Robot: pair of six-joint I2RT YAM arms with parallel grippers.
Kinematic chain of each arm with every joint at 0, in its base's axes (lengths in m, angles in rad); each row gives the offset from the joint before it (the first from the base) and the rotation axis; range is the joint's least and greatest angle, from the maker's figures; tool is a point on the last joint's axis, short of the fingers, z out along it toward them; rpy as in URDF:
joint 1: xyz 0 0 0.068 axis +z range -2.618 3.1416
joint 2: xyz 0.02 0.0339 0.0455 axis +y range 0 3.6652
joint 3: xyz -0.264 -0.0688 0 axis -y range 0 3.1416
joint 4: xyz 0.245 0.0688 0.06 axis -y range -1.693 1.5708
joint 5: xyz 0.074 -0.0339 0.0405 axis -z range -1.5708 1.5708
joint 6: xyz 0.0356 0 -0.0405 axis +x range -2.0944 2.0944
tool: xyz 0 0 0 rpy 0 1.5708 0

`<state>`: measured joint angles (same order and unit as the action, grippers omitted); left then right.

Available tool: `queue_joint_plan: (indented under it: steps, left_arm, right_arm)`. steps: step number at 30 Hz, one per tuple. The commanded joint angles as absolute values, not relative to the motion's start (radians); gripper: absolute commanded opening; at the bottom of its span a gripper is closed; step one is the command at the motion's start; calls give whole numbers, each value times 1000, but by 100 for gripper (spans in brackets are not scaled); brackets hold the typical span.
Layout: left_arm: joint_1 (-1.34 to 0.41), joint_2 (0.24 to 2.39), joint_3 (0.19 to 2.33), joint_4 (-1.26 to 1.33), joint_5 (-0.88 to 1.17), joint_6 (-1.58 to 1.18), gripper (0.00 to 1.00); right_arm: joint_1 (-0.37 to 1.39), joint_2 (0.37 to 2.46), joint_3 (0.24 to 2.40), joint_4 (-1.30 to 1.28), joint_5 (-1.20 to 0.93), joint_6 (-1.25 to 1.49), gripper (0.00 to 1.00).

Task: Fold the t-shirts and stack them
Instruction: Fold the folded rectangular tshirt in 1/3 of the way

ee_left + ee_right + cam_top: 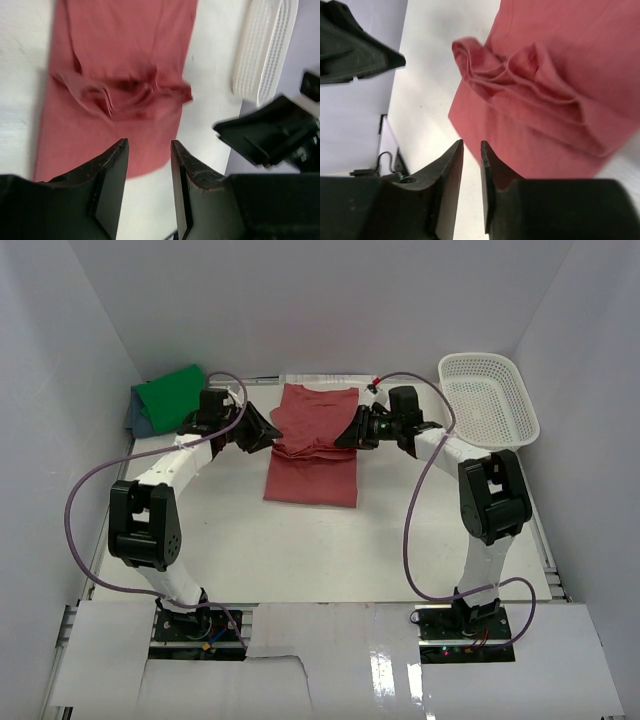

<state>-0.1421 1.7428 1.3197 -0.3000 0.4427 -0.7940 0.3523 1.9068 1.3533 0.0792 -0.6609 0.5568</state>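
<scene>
One red shirt (313, 445) lies mid-bench, narrowed lengthwise but bunched across its middle, so its fold looks unfinished. Green shirt (172, 392) and blue-grey one (141, 420) wait far left, apparently already folded. Left claw (148, 172) and right claw (471, 172) flank it, apart and empty.

Left gripper (272, 431) and right gripper (345, 434) face each other, jaws parted, empty.

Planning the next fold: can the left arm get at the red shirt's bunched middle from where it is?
Probably yes. The left gripper sits just off the red shirt, jaws open and empty, nothing between them.
</scene>
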Motion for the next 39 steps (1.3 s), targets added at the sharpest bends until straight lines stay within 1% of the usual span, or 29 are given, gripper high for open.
queue_joint_plan:
  steps: [1,2,3,4,6,7,9,15,19,20,27,33,39]
  left_arm:
    - [-181,1651,1188,-230,574,-726,48]
    - [-184,1643,1108,-206,596,-727,47]
    - [-189,1632,1074,-163,629,-730,47]
    - [-190,1629,1046,-157,630,-730,46]
    - [-205,1618,982,-134,646,-712,47]
    - [-212,1614,968,-130,641,-704,50]
    - [-232,1600,928,-117,634,-692,51]
    - [-273,1632,862,-34,649,-699,48]
    - [-290,1705,877,26,653,-703,45]
    - [-293,1722,884,31,653,-703,42]
    - [-310,1828,910,97,650,-733,40]
    - [-316,1896,884,57,569,-724,34]
    - [-319,1945,854,6,500,-726,33]
  right_arm:
    - [400,1927,1315,167,-733,601,25]
    - [408,1936,1312,169,-730,604,19]
    - [425,1943,1310,173,-730,609,10]
    - [433,1959,1309,178,-726,612,8]
    - [460,1973,1310,179,-719,621,8]
    - [469,1983,1309,186,-713,624,8]
    - [491,2003,1308,202,-706,638,8]
    - [534,2080,1328,253,-700,687,8]
    - [551,2105,1328,252,-661,686,8]
    - [552,2108,1327,253,-654,686,8]
    - [555,2146,1324,294,-624,695,8]
    - [557,2155,1324,293,-597,687,8]
    - [554,2197,1397,249,-565,660,8]
